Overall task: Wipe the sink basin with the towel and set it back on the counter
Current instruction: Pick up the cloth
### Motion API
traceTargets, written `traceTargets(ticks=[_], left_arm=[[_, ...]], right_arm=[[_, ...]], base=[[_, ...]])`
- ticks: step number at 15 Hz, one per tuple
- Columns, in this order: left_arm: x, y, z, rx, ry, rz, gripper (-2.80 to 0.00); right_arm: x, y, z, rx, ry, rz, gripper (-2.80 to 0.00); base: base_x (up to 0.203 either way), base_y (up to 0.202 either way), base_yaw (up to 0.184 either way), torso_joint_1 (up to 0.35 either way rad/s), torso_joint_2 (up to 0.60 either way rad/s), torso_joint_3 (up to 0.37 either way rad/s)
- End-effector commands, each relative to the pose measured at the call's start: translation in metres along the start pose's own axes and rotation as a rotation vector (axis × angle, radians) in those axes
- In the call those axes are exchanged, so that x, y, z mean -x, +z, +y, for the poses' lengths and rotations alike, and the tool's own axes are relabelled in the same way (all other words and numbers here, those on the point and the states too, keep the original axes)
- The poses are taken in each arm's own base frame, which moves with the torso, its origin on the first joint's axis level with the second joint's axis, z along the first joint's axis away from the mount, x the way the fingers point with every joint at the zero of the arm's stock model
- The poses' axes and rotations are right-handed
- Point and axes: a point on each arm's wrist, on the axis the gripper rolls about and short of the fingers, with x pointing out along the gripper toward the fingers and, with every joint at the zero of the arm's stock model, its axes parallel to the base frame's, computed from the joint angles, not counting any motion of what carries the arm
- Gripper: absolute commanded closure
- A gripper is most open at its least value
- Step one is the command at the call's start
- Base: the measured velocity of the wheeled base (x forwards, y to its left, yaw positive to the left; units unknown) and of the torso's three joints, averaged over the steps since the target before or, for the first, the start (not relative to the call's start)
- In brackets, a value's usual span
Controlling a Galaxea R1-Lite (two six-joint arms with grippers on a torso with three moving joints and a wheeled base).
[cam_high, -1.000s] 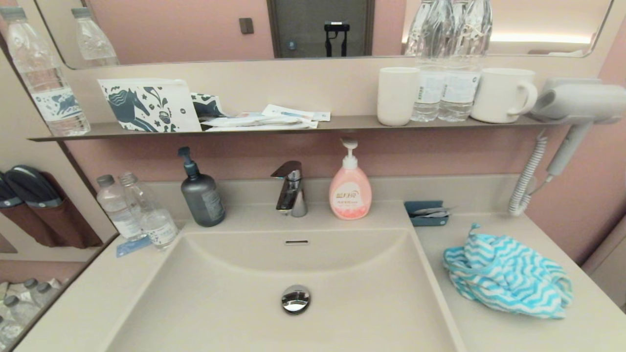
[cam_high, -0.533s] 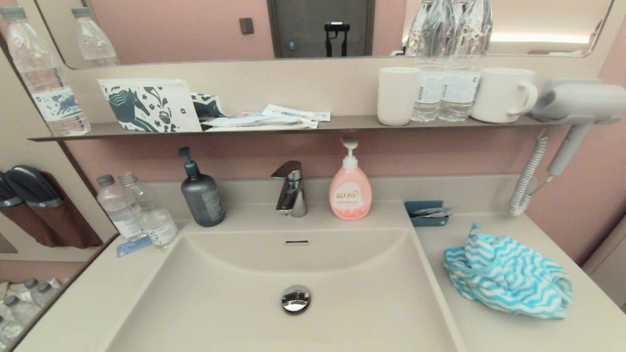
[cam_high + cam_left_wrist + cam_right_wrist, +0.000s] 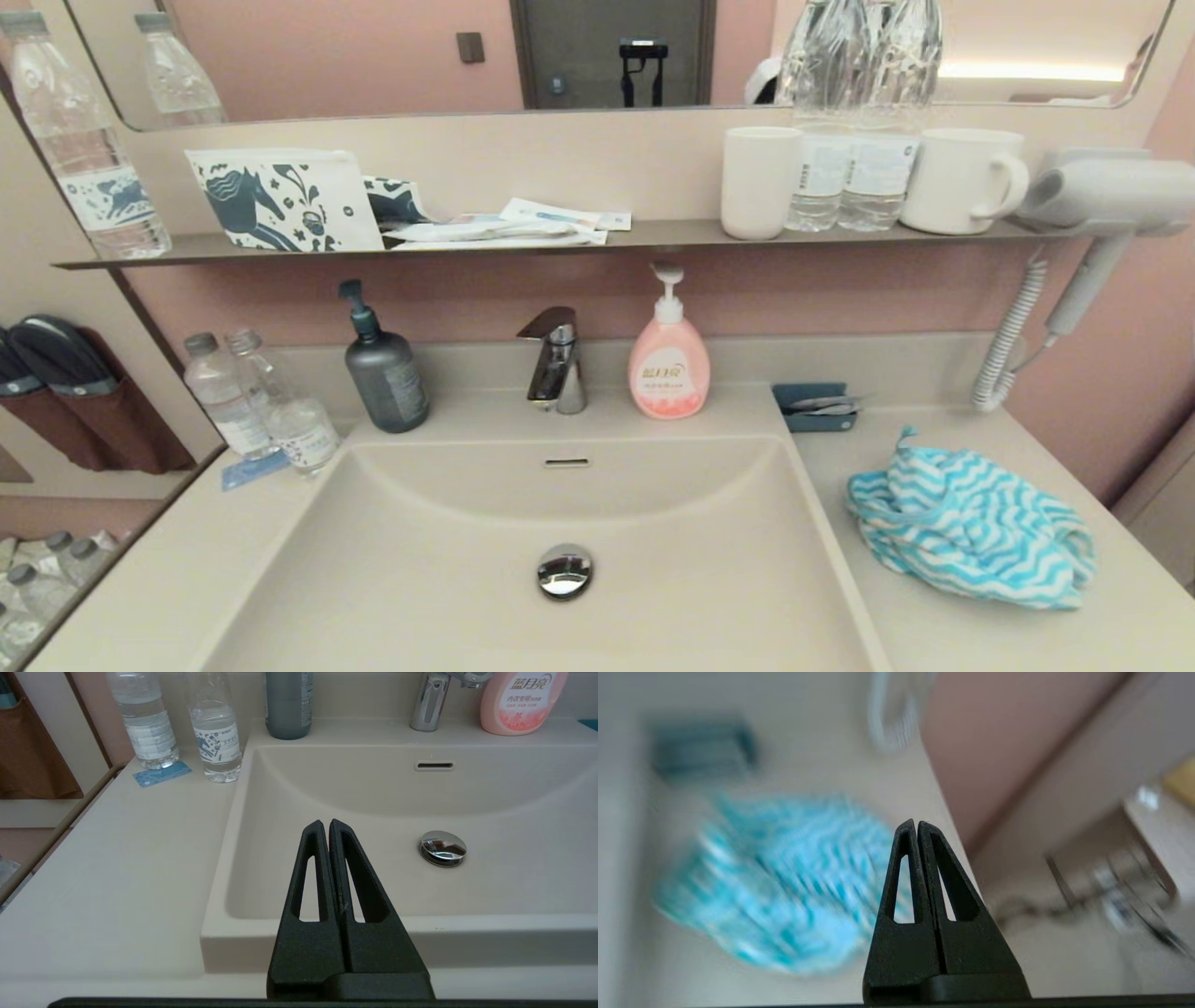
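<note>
The turquoise and white zigzag towel (image 3: 971, 523) lies crumpled on the beige counter (image 3: 943, 635) to the right of the sink basin (image 3: 420, 560), which holds a chrome drain plug (image 3: 564, 570) and an overflow slot (image 3: 567, 462). Neither arm shows in the head view. In the left wrist view my left gripper (image 3: 325, 823) hangs shut and empty over the basin's near left rim (image 3: 215, 933). In the right wrist view my right gripper (image 3: 917, 823) is shut and empty, above the counter's right edge, with the towel (image 3: 784, 882) beside and below it.
Behind the basin stand a chrome faucet (image 3: 555, 359), a grey pump bottle (image 3: 385, 369) and a pink soap bottle (image 3: 668, 359). Two water bottles (image 3: 266, 411) sit at the back left, a small blue tray (image 3: 814, 408) at the back right. A hairdryer (image 3: 1092, 201) hangs right.
The head view shows the sink, the counter and the towel unmoved. A white shape has appeared in the mirror above the shelf cups.
</note>
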Motion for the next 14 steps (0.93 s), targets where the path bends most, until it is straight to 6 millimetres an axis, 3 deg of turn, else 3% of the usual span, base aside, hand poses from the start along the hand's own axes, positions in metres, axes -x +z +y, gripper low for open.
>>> traceTargets(ticks=[1, 9, 14], left_arm=[[0.000, 0.000, 0.000, -0.001, 0.000, 0.000, 0.00], [0.000, 0.000, 0.000, 0.000, 0.000, 0.002, 0.00], [0.000, 0.000, 0.000, 0.000, 0.000, 0.000, 0.00]], right_arm=[[-0.046, -0.018, 0.003, 0.087, 0.002, 0.259, 0.00], [-0.083, -0.046, 0.007, 0.439, 0.096, 0.515, 0.00], [-0.082, -0.021, 0.006, 0.611, 0.196, 0.624, 0.00]], base=[[0.000, 0.000, 0.000, 0.000, 0.00, 0.000], [0.000, 0.000, 0.000, 0.000, 0.00, 0.000], [0.000, 0.000, 0.000, 0.000, 0.00, 0.000]])
